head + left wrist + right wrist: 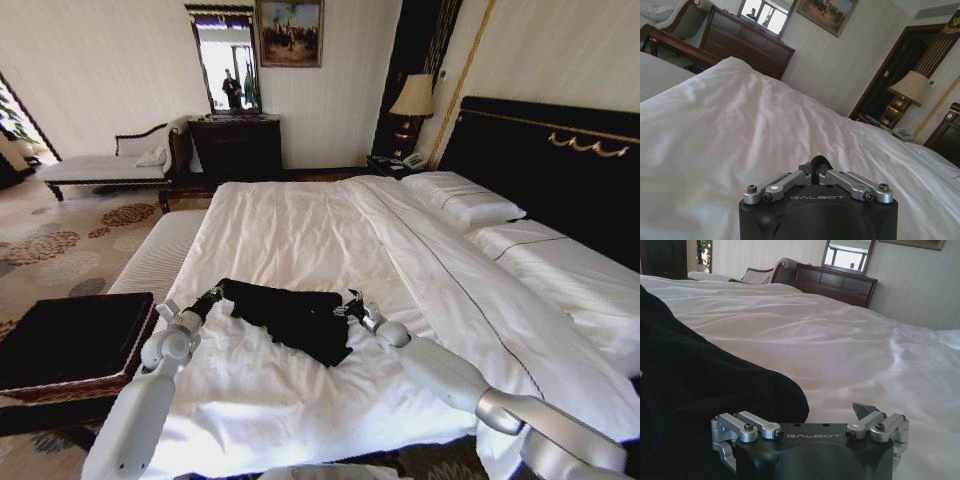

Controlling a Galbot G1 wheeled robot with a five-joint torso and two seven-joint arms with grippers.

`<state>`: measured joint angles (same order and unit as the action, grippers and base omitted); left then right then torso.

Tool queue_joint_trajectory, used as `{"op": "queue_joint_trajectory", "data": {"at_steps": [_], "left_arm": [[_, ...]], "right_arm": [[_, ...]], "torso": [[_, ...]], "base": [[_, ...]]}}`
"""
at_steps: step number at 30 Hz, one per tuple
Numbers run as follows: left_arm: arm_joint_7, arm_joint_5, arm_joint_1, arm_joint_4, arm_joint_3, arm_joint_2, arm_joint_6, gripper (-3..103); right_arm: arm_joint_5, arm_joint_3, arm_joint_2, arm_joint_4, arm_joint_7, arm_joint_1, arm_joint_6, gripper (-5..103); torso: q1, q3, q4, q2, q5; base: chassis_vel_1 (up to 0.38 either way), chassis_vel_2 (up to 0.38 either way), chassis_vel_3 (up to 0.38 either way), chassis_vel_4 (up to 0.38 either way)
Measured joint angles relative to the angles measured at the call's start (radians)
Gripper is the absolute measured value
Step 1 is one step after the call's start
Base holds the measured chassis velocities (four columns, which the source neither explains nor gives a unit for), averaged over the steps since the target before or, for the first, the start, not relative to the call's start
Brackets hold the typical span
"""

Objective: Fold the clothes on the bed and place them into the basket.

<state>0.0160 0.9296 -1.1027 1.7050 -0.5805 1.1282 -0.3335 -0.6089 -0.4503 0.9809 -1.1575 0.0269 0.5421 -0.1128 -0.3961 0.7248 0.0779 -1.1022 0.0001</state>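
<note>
T-shirt flanked by both grippers

The T-shirt [292,317] is gripped by the closed left gripper [213,294]; the right gripper [352,305] is spread open.

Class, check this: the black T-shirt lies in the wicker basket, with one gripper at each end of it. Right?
Not quite. In the head view the black T-shirt lies on the bed, not in the basket. The left gripper and right gripper are indeed at its ends.

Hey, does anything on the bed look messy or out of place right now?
Only the shirt: it lies crumpled in an uneven heap on the bed, not folded flat. The left gripper and right gripper sit at its two ends. The basket looks normal.
</note>
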Motion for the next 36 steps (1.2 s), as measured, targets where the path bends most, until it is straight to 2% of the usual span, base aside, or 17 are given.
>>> {"op": "queue_joint_trajectory", "data": {"at_steps": [4, 6, 11, 15, 17, 19, 20, 24, 26, 28, 29, 32, 35, 36], "left_arm": [[-0.004, -0.002, -0.001, 0.005, 0.003, 0.000, 0.000, 1], [-0.007, -0.002, -0.001, 0.008, 0.004, -0.001, 0.000, 1], [-0.010, -0.002, 0.000, 0.010, 0.006, -0.001, 0.000, 1], [-0.012, -0.003, -0.001, 0.009, 0.008, -0.002, 0.000, 1], [-0.013, -0.003, -0.001, 0.008, 0.008, -0.002, 0.000, 1], [-0.014, -0.003, 0.000, 0.008, 0.010, -0.002, 0.001, 1], [-0.014, -0.003, 0.000, 0.008, 0.010, -0.002, 0.001, 1], [-0.015, -0.004, 0.002, 0.008, 0.011, -0.001, 0.001, 1], [-0.015, -0.004, 0.002, 0.008, 0.011, -0.001, 0.001, 1], [-0.016, -0.005, 0.002, 0.008, 0.011, 0.000, 0.003, 1], [-0.016, -0.005, 0.002, 0.008, 0.011, 0.000, 0.003, 1], [-0.016, -0.008, 0.002, 0.009, 0.011, 0.002, 0.005, 1], [-0.018, -0.007, 0.002, 0.015, 0.011, 0.003, 0.006, 1], [-0.019, -0.006, 0.002, 0.018, 0.012, 0.003, 0.006, 1]], "right_arm": [[-0.046, 0.004, 0.020, 0.029, 0.016, -0.008, -0.008, 100], [-0.113, 0.005, 0.025, 0.034, 0.024, -0.008, 0.005, 100], [-0.175, 0.011, 0.028, 0.037, 0.020, -0.005, 0.018, 101], [-0.207, 0.018, 0.028, 0.046, -0.002, -0.002, 0.015, 80], [-0.212, 0.019, 0.027, 0.046, -0.006, -0.001, 0.014, 80], [-0.223, 0.021, 0.027, 0.052, -0.029, 0.001, -0.003, 70], [-0.223, 0.021, 0.027, 0.052, -0.029, 0.001, -0.003, 70], [-0.224, 0.020, 0.019, 0.054, -0.077, 0.007, -0.027, 48], [-0.224, 0.020, 0.017, 0.052, -0.087, 0.008, -0.032, 48], [-0.225, 0.022, 0.010, 0.043, -0.119, 0.015, -0.051, 37], [-0.225, 0.022, 0.010, 0.043, -0.119, 0.015, -0.051, 37], [-0.218, 0.033, 0.005, 0.031, -0.141, 0.025, -0.078, 21], [-0.219, 0.046, 0.000, 0.015, -0.142, 0.033, -0.089, 21], [-0.220, 0.051, -0.002, 0.009, -0.142, 0.036, -0.094, 10]], "torso": [[0.000, 0.000, -0.0001, 0.000, -0.0001], [0.000, 0.000, -0.0001, 0.000, -0.0001], [0.000, 0.000, 0.0000, 0.000, -0.0001], [0.000, 0.000, 0.0000, 0.000, -0.0001], [0.000, 0.000, 0.0000, 0.000, -0.0001], [0.000, 0.000, 0.0000, 0.000, -0.0001], [0.000, 0.000, 0.0000, 0.000, -0.0001], [0.000, 0.000, 0.0000, 0.000, -0.0001], [0.000, 0.000, 0.0000, 0.000, 0.0000], [0.000, 0.000, 0.0000, 0.000, 0.0000], [0.000, 0.000, 0.0000, 0.000, 0.0000], [0.000, 0.000, 0.0000, 0.000, -0.0001], [0.000, 0.000, 0.0000, 0.000, -0.0001], [0.000, 0.000, 0.0000, 0.000, -0.0001]], "base": [[0.000, 0.000, 0.000, 0.000], [0.000, 0.000, 0.000, 0.000], [0.000, 0.000, 0.000, 0.000], [0.000, 0.000, 0.000, 0.000], [0.000, 0.000, 0.000, 0.000], [0.000, 0.000, 0.000, 0.000], [0.000, 0.000, 0.000, 0.000], [0.000, 0.000, 0.000, 0.000], [0.000, 0.000, 0.000, 0.000], [0.000, 0.000, 0.000, 0.000], [0.000, 0.000, 0.000, 0.000], [0.000, 0.000, 0.000, 0.000], [0.000, 0.000, 0.000, 0.000], [0.000, 0.000, 0.000, 0.000]]}}
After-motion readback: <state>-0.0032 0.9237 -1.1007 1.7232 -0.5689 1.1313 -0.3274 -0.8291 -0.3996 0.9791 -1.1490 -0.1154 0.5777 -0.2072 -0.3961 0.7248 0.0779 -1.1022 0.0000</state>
